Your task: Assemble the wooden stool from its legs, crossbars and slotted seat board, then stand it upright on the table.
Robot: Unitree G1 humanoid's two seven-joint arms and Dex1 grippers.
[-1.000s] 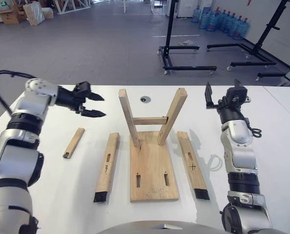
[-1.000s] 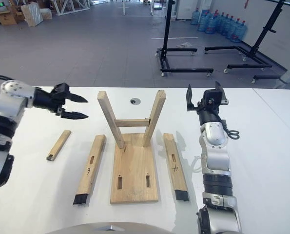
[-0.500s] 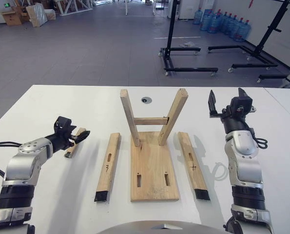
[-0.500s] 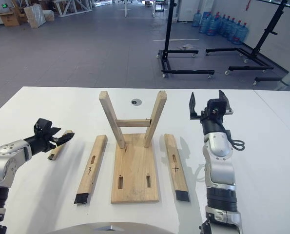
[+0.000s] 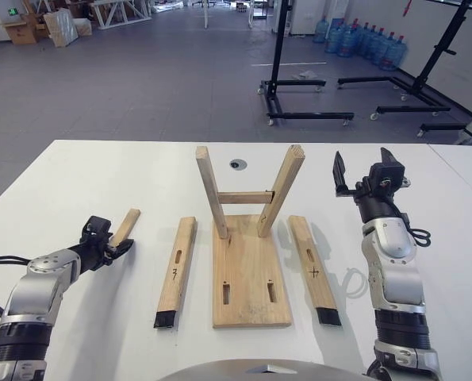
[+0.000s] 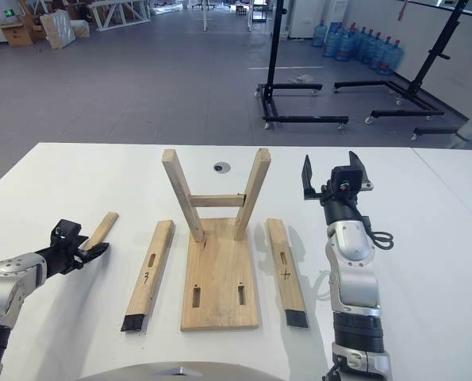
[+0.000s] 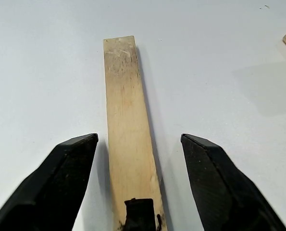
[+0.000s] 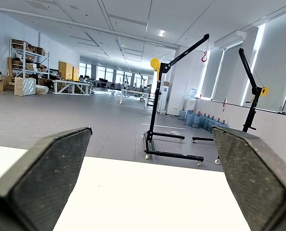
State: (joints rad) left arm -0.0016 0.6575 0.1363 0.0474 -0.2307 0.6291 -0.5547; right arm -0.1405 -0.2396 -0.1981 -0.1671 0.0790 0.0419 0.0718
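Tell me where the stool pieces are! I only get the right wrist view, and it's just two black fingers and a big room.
Observer: The seat board lies flat on the table, in front of the robot.
Operator: Is any of it built?
Observer: Partly. Two upright legs joined by a crossbar stand at the board's far end.
Operator: Where are the other legs?
Observer: A loose leg lies flat left of the board, and a second loose leg lies right of it.
Operator: What's the other arm doing?
Observer: The left gripper is low at the table, open, with one finger on each side of the short crossbar.
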